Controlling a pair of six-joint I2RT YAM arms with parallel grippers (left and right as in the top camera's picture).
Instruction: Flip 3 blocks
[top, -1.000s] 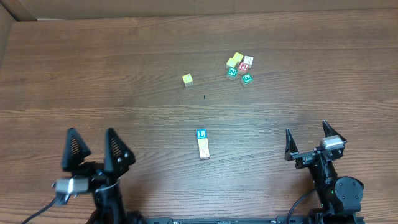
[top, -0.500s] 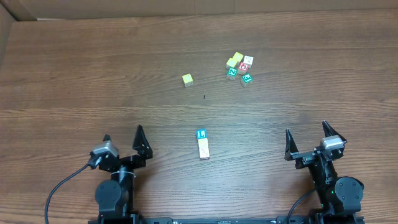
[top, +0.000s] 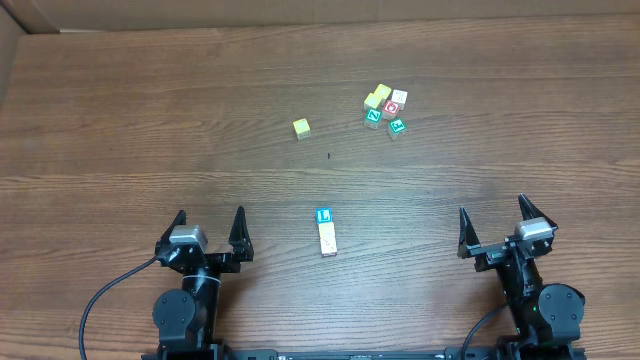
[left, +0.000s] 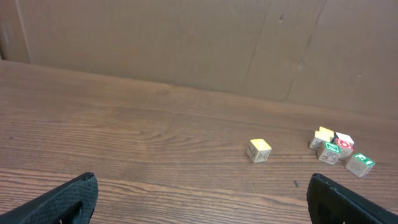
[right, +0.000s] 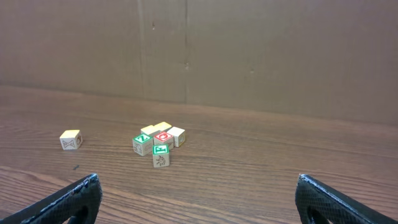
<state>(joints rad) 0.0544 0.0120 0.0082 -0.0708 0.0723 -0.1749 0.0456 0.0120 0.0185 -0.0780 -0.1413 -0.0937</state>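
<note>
Lined up end to end, touching, just below centre of the overhead frame: three blocks (top: 325, 232), the blue-framed letter cube (top: 323, 215) uppermost, paler ones under it. Lower left, left end effector (top: 209, 214), spread wide and empty, near the row. Lower right, right end effector (top: 492, 207), likewise wide apart, holding nothing, well apart from the row. Upper middle on the wooden surface (top: 150, 110), a lone yellow cube (top: 301, 128); right of it, a tight cluster of yellow, green, red and white cubes (top: 385, 108).
</note>
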